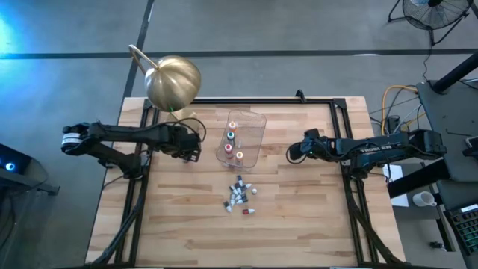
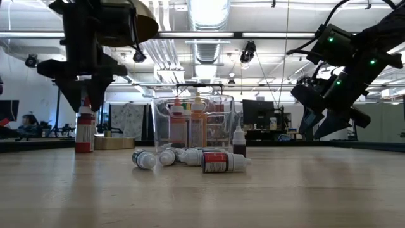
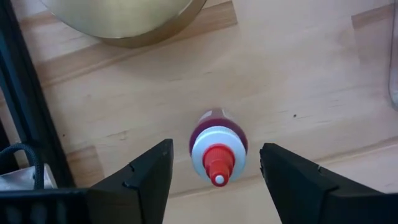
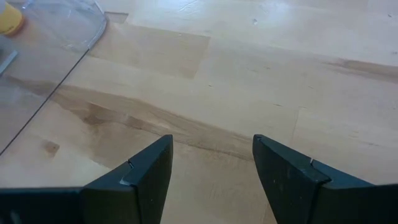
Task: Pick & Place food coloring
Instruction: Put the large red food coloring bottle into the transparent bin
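A red food coloring bottle (image 3: 217, 146) with a white collar and red tip stands upright on its base on the table (image 2: 84, 130), left of the tub. My left gripper (image 3: 216, 149) is open and points down over it (image 2: 85, 95), one finger on each side of the cap, with gaps showing. Four bottles (image 1: 232, 137) stand inside the clear tub (image 1: 252, 123). Several more bottles (image 1: 239, 196) lie on their sides in front of the tub (image 2: 218, 161). My right gripper (image 1: 293, 152) is open and hangs above bare wood right of the tub (image 4: 212, 146).
A brass-coloured dome lamp (image 1: 173, 82) sits at the far left, close behind my left gripper (image 3: 118, 15). A black frame (image 1: 246, 101) runs along the table's far and side edges. Bare wood lies near the front edge (image 1: 246, 243).
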You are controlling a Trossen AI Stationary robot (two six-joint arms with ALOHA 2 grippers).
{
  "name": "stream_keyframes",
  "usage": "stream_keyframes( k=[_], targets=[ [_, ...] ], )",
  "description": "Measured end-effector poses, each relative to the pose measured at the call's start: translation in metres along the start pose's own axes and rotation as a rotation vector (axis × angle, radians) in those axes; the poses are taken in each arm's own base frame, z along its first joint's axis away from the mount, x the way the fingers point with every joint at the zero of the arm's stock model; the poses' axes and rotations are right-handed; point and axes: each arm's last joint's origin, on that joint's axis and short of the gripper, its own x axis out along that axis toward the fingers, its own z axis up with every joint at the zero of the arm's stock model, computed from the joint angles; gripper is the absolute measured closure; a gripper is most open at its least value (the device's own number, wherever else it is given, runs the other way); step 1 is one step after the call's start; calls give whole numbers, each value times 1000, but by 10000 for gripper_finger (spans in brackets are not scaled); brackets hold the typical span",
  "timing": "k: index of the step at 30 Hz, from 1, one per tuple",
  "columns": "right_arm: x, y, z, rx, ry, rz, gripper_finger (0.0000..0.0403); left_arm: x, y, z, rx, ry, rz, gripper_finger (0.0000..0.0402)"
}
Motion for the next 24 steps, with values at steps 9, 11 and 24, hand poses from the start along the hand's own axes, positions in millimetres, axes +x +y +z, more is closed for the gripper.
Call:
stream_keyframes(
  k=[9,11,24],
  targets=[
    [0,0,0,0,0,0,188,7,2,-3,0,9,19,247],
    [0,0,0,0,0,0,188,7,1,-2,-3,3,13,260],
    [0,0,0,0,0,0,188,7,-3,0,2,-26,-24,277]
  ],
)
